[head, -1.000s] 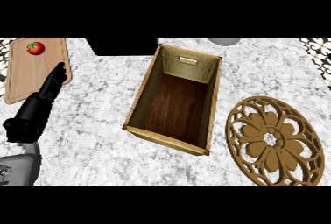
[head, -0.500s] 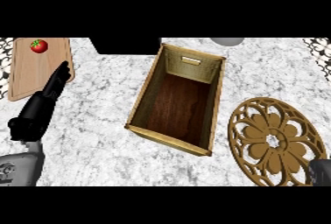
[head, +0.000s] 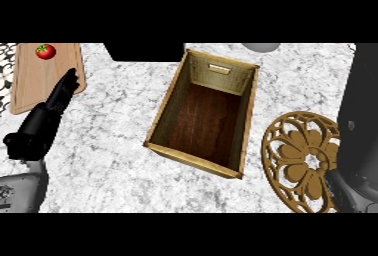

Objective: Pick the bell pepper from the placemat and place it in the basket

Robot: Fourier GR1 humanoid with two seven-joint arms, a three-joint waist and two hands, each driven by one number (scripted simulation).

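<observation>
Leftmost, a strip of black-and-white patterned material (head: 6,65) shows at the view's edge. Just beside it a pale, rounded-cornered wooden placemat (head: 33,85) lies on the white-and-grey marbled stone counter (head: 111,145). The small red bell pepper with a green stalk (head: 46,51) sits on the far end of the placemat, close to its top edge.

The black left hand (head: 44,117) comes up from a grey forearm (head: 18,192) at the lower left. Its fingers (head: 66,85) are straight and held together, with nothing in them. Their tips lie over the placemat's right edge, short of the pepper and apart from it. A bare stretch of marble separates the hand from the basket.

At the top edge, a flat black block (head: 144,51) stands behind the counter. The rectangular woven basket with a dark wooden floor (head: 221,77) sits in the middle, set at a slant with its narrow ends near and far. It holds nothing. A pale slot handle (head: 218,69) marks its far wall. A grey rounded object (head: 260,46) peeks in at the top edge beyond it.

Near the basket's right side lies a round golden openwork trivet with a flower pattern (head: 294,172). The dark grey right arm covers its right side, and whether the hand is open or closed cannot be told.
</observation>
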